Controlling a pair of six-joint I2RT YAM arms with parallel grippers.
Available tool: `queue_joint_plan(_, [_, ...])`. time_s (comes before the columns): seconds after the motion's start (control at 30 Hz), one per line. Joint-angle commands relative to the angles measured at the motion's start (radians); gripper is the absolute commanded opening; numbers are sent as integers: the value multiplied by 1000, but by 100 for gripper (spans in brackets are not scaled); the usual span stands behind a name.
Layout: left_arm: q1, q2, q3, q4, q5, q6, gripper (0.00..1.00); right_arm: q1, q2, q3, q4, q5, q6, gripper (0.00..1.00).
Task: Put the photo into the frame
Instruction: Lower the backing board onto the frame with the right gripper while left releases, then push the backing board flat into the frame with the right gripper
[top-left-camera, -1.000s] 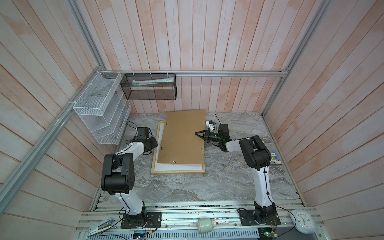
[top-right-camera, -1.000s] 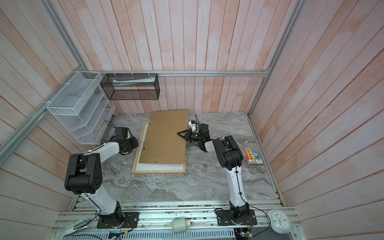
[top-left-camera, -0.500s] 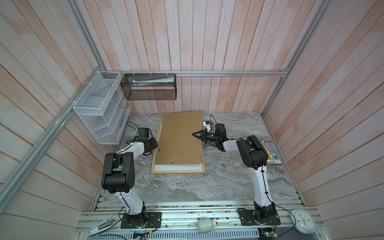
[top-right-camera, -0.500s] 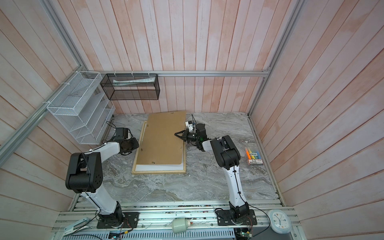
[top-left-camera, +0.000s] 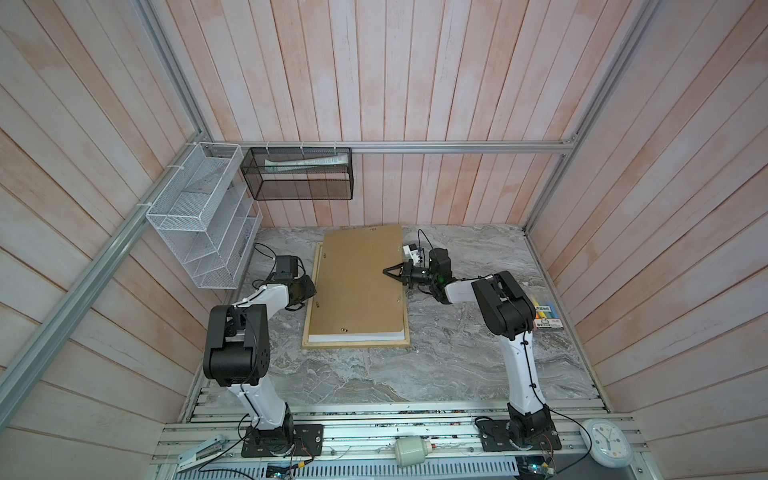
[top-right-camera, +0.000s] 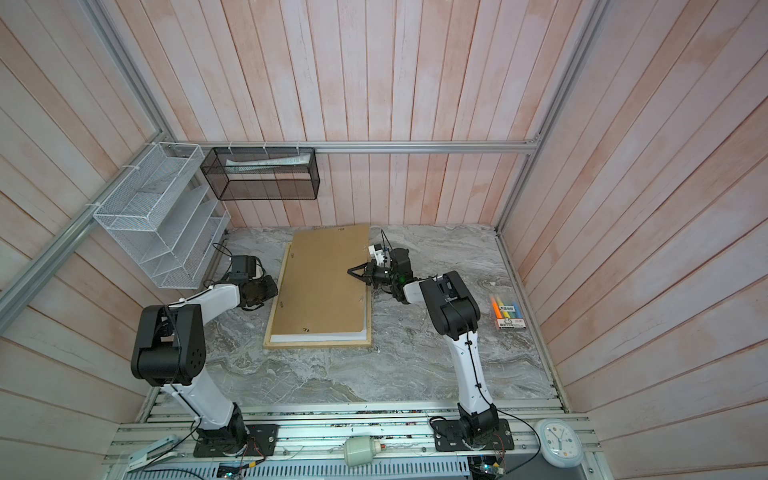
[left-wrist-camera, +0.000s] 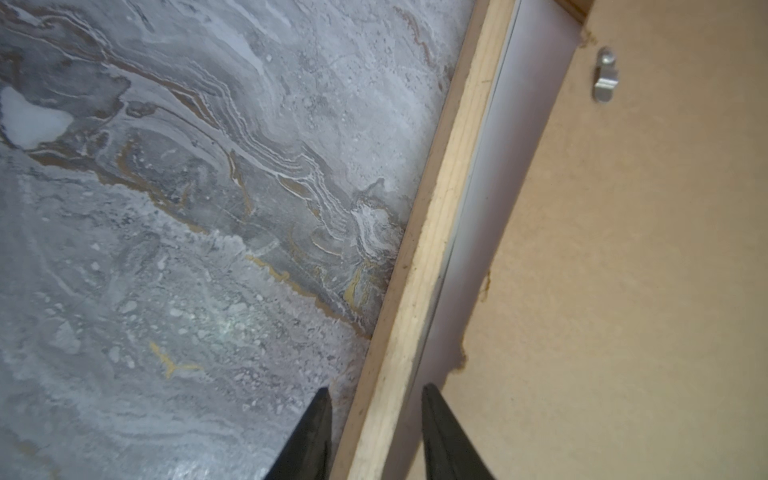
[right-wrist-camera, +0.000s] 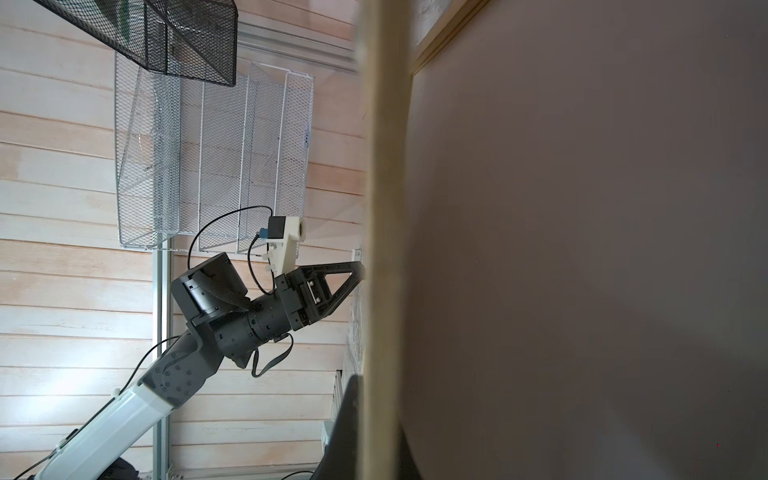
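Pale wood rails of the frame (top-left-camera: 357, 343) lie flat on the counter (top-left-camera: 415, 374), its long axis running from the front edge toward the back wall, the far short end pointing at the wall below the black mesh basket (top-left-camera: 301, 174). Its brown backing board (top-left-camera: 357, 282) follows the same direction but sits tilted, the long edge away from the white wire rack (top-left-camera: 203, 216) raised, the far end overshooting the frame's far rail. A white sheet (top-left-camera: 357, 336) shows beneath it at the near end, and no print can be made out.

Grey marbled stone pattern covers the counter; pink-washed planks with aluminium rails wall it in on three sides. The frame lies near the rack, with the left claw (left-wrist-camera: 376, 390) between them. Its fingers (left-wrist-camera: 440, 428) stand apart astride the rack-side rail, one outside, one over the white strip inside, and whether they press the wood I cannot tell. On the side away from the rack the right claw (top-left-camera: 386, 270) points toward the rack, pressed together on the board's raised edge, pinching it about halfway along
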Motion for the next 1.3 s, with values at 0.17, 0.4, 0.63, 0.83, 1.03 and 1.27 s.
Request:
queue_joint_plan(0.17, [5,12,10,4,8,16,38,9,-21,-29,70,-53,-1,0])
queue_joint_plan(0.4, [8,12,13,4,14,18,38,14,-19,-19,-7,-45,-58,0])
queue_joint_plan(0.63, [8,8,13,3,17,19,38,24,-15,13,-117,-19,-138,2])
queue_joint_plan(0.83, [8,6,15,1,19,19,38,29,-12,47,-197,10,-196,14])
queue_joint_plan(1.03, [8,5,20,1,22,19,38,36,-4,89,-271,35,-242,22])
queue_joint_plan(1.27, [10,8,24,-2,23,21,37,45,-10,118,-359,70,-305,33])
